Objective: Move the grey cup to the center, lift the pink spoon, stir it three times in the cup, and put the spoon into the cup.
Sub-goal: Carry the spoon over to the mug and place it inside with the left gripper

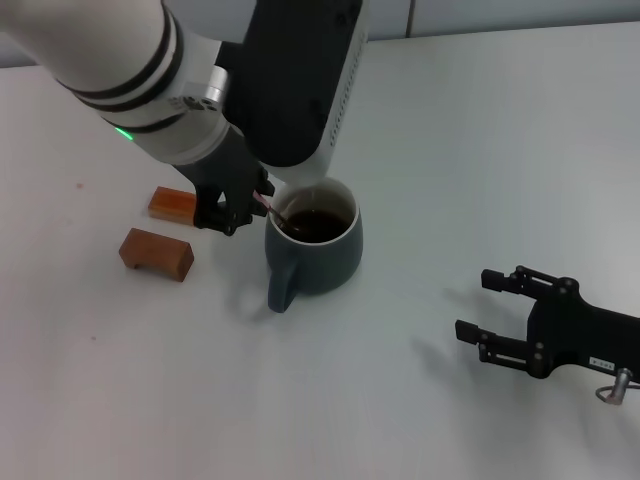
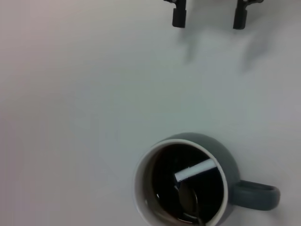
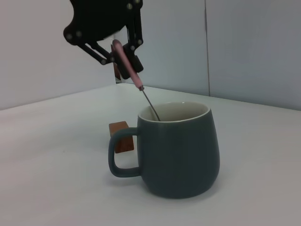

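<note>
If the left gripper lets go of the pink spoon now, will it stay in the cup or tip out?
It will probably stay: the pink spoon, held by the left gripper, already has its bowl down inside the grey cup. It looks stiff and light, so it will likely just lean on the rim. The squat cup seems unlikely to tip.
</note>
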`<state>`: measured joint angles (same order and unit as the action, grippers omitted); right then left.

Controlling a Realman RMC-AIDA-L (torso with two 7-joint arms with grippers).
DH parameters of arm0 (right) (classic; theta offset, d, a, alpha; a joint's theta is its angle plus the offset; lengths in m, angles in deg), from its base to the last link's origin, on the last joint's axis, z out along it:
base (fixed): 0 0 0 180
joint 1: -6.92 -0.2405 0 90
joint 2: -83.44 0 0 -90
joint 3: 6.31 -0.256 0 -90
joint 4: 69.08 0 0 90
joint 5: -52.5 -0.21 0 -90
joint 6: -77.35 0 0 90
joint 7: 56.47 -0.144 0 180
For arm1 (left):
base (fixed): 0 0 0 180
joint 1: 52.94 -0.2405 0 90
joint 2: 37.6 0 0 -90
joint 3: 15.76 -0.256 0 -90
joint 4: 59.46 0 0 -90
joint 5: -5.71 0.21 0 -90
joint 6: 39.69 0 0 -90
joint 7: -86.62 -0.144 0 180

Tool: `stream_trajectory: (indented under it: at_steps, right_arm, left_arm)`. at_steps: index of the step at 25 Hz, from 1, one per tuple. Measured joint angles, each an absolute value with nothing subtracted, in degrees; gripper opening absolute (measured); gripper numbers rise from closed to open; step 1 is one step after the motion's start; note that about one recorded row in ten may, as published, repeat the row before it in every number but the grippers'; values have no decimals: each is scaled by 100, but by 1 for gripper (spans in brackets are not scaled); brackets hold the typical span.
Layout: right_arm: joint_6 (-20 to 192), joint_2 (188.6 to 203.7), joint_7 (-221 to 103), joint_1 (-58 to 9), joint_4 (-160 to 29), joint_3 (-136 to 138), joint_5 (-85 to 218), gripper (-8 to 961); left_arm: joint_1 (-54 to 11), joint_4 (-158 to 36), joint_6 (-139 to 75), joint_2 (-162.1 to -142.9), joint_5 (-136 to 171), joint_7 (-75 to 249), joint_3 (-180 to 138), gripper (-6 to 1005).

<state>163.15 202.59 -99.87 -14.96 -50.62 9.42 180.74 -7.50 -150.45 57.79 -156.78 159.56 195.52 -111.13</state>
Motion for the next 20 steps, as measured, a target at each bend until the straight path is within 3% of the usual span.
stream_trajectory:
  at_steps: [20]
  right_arm:
    - [16277,20253,-9973,-1470,-5116,945,18073,763]
  left_arm:
    - [-715,-15143,5438,-15678,15722,19635,-11409,136]
